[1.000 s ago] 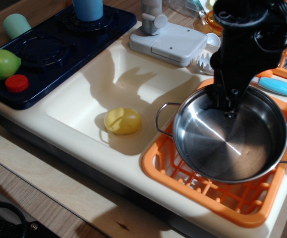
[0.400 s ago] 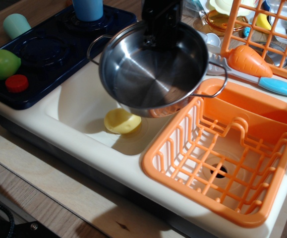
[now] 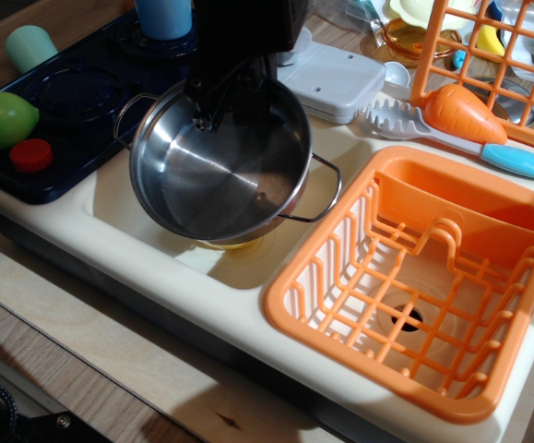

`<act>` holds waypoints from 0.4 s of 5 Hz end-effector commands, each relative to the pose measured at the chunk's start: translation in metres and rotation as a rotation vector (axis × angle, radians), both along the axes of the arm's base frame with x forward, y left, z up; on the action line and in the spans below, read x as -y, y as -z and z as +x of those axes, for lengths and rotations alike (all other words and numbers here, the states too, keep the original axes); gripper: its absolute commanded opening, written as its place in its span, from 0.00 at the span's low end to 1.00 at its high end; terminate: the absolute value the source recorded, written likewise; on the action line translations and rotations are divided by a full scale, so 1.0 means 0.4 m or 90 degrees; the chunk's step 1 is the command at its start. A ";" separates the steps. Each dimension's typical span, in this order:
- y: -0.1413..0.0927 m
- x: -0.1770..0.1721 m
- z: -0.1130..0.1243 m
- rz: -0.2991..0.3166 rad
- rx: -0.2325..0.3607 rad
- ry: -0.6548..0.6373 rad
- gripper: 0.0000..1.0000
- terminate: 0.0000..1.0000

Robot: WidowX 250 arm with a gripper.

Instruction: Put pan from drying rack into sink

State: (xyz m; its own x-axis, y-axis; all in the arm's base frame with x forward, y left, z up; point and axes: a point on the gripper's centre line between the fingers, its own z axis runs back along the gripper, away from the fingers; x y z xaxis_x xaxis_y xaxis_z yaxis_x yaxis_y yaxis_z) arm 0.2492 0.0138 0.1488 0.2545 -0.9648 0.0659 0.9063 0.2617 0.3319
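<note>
my hand (image 3: pixel 213 109) grips the far rim of the pan (image 3: pixel 219 161), clenched on the metal edge. the pan hangs tilted, its open side facing the camera, over the sink (image 3: pixel 276 263). whether its underside touches the basin floor cannot be told. one wire loop handle projects left toward the stovetop (image 3: pixel 91 92), the other projects right toward the drying rack (image 3: pixel 419 286). a sliver of a yellow toy (image 3: pixel 234 244) shows just below the pan's lower edge, inside the sink.

the drying rack sits in the right-hand basin, just beside the pan's right handle but apart from it. its slotted bottom and raised dividers are bare.

behind the pan, the grey faucet base (image 3: pixel 333 81) rests on the sink's back ledge. to its right lie a carrot toy (image 3: pixel 458 113) and a blue-handled utensil (image 3: pixel 516 161), in front of an orange wire basket (image 3: pixel 497 55).

on the stovetop stand a green fruit (image 3: pixel 4 118), a red cap (image 3: pixel 30 155), a teal cup (image 3: pixel 30 46) and a blue cup (image 3: pixel 163 17). the desk (image 3: pixel 54 341) is wood.
</note>
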 end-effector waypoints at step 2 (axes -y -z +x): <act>0.000 -0.026 0.028 0.007 0.037 0.022 1.00 0.00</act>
